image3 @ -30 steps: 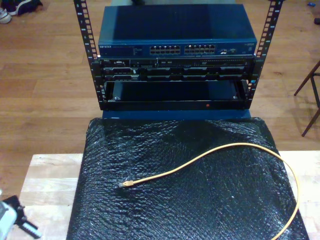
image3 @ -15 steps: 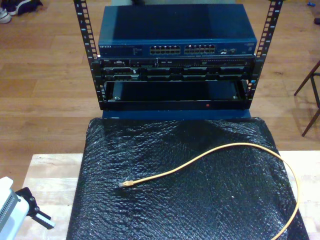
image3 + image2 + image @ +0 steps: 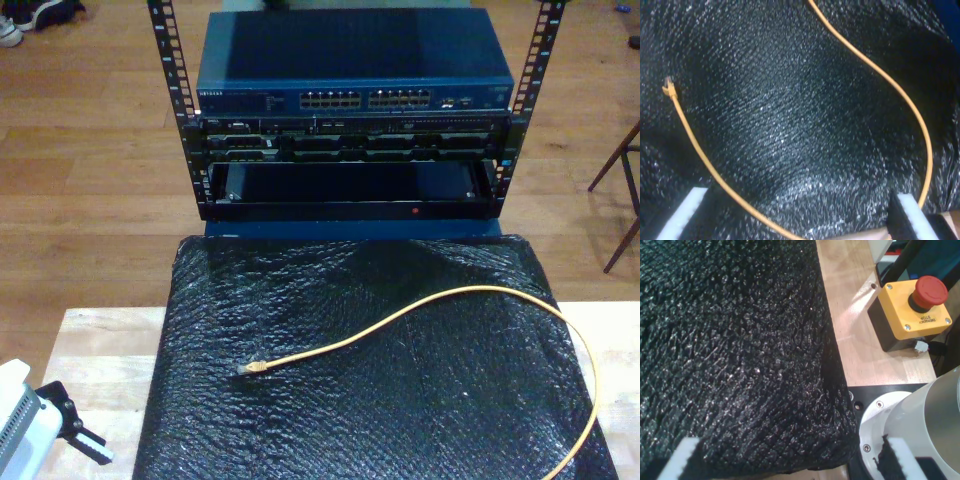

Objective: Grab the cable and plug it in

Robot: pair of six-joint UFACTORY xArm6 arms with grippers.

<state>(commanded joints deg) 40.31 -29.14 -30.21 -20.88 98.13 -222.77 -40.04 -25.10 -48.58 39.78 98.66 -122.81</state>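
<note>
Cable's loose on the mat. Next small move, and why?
Probably shift my second end effector toward the plug, then descend: its jaws stand open and empty, and the cable lies loose on the black mat with the plug well off its centre line.

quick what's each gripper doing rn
My first gripper: open, holding nothing, over the black mat.
My second gripper: open, holding nothing, above the cable.

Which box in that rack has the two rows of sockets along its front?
The blue box on top of the rack. The black units beneath it are darker and lack those rows of sockets.
</note>
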